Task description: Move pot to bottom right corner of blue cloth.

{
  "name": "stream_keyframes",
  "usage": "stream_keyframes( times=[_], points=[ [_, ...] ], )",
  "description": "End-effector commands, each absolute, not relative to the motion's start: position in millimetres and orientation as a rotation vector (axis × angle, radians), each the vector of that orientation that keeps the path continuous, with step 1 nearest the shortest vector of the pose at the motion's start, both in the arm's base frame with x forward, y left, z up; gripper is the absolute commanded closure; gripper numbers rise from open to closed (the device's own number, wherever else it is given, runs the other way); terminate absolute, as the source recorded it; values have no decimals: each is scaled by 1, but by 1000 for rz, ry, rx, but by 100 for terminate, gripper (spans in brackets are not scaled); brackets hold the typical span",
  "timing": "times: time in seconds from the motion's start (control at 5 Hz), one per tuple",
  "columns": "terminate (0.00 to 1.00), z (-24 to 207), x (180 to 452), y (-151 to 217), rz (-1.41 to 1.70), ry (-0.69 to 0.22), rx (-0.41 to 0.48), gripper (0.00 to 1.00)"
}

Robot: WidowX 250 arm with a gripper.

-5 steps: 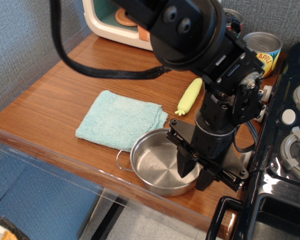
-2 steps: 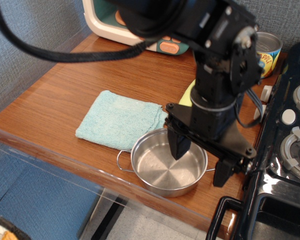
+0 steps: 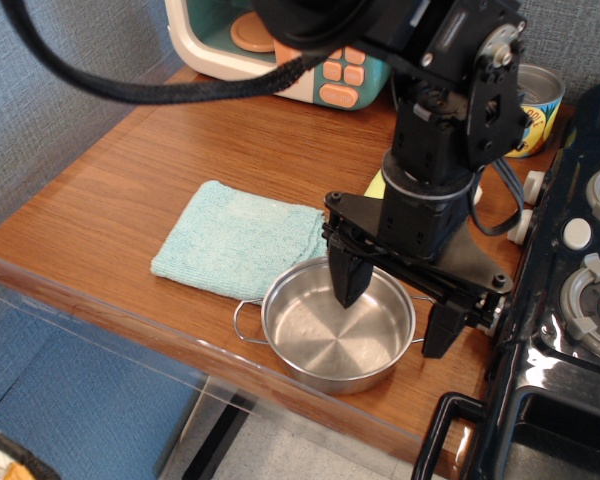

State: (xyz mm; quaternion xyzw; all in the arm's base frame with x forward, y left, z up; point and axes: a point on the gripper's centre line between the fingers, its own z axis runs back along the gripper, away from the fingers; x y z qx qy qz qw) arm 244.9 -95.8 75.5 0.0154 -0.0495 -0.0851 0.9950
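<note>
The shiny steel pot (image 3: 325, 335) sits near the table's front edge, its far left rim touching the near right corner of the light aqua-blue cloth (image 3: 235, 240). One wire loop handle sticks out to its left. My gripper (image 3: 394, 310) is open and straddles the pot's right rim. One finger (image 3: 348, 285) hangs over the pot, well above its bottom. The other finger (image 3: 440, 335) is outside the pot to the right. It holds nothing.
A white and teal toy appliance (image 3: 280, 50) with orange buttons stands at the back. A labelled tin can (image 3: 536, 98) is at the back right. A yellow toy (image 3: 376, 186) is mostly hidden behind my arm. A black stove (image 3: 570, 330) borders the right side.
My gripper's fingers, close together at the pot's right rim a second ago, have spread wide apart and lifted slightly. The arm has moved up. The pot has hardly moved.
</note>
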Motion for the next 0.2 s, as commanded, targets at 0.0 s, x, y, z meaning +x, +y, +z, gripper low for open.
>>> stream_keyframes(
  times=[0.0],
  points=[
    [100, 87, 241, -92, -166, -136, 22, 0]
  ],
)
